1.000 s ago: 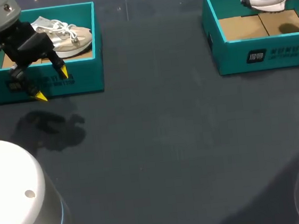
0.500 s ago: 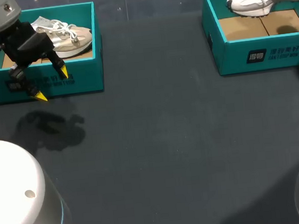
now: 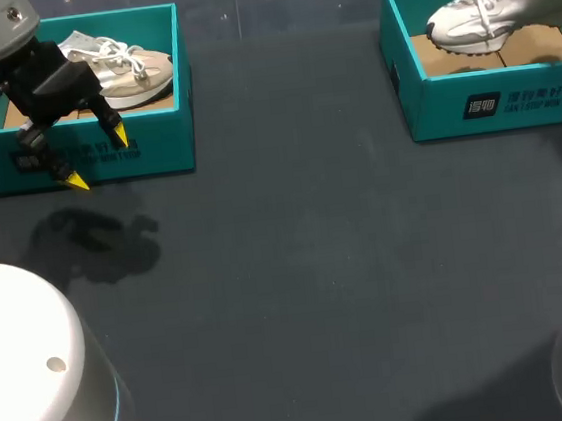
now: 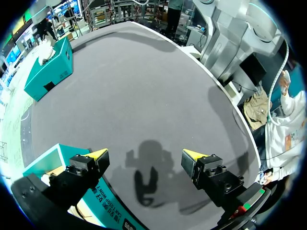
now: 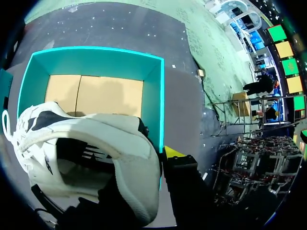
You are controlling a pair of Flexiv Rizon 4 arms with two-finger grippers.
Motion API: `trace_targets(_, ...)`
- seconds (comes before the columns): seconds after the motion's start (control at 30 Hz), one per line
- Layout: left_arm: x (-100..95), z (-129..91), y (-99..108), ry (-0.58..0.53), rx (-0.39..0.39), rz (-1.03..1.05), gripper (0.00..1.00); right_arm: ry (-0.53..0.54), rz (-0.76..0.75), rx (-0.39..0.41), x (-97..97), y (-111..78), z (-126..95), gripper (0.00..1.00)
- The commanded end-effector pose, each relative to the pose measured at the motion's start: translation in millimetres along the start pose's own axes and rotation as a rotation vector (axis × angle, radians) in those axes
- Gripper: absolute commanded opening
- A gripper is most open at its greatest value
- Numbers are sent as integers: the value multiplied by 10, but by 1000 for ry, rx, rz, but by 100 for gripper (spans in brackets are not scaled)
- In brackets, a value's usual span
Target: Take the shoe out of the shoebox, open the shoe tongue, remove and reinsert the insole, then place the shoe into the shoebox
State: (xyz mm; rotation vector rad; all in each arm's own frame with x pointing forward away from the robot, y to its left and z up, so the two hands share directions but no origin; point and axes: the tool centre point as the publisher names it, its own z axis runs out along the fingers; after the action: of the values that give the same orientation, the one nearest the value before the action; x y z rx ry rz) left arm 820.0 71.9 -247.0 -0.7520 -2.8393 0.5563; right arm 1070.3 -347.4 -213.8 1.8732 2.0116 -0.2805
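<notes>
Over at the right gripper (image 5: 156, 165), the white shoe (image 3: 487, 13) hangs by its heel, pinched between the fingers. The open teal shoebox (image 3: 471, 100) lies directly beneath, toe pointing away from the wrist. I'd judge the putting-in nearly done: the shoe is being lowered, not yet resting in the box, with only the last of the lowering and the release ahead. The left gripper (image 3: 96, 157) hovers spread and empty, a second box (image 3: 154, 148) with a beige shoe (image 3: 126, 71) just behind its fingers.

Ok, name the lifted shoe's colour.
The shoe is white with black patches; right wrist view shows it best.
</notes>
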Motion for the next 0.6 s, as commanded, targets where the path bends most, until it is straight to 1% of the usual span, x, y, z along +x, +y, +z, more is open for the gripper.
trace_targets(0.03, 9, 0, 0, -1, -2, 1, 100, -7, 0, -53, 31, -74, -5, 0)
trace_targets(0.33, 9, 0, 0, -1, -2, 1, 100, -7, 0, -53, 31, -74, -5, 0)
trace_targets(0.37, 9, 0, 0, -1, -2, 1, 100, 3, 5, -63, 38, -72, 43, 0)
trace_targets(0.43, 9, 0, 0, -1, -2, 1, 100, -6, 14, -42, 57, -71, 139, 0)
trace_targets(0.6, 9, 0, 0, -1, -2, 1, 100, 9, 27, -31, 123, -101, 270, 0)
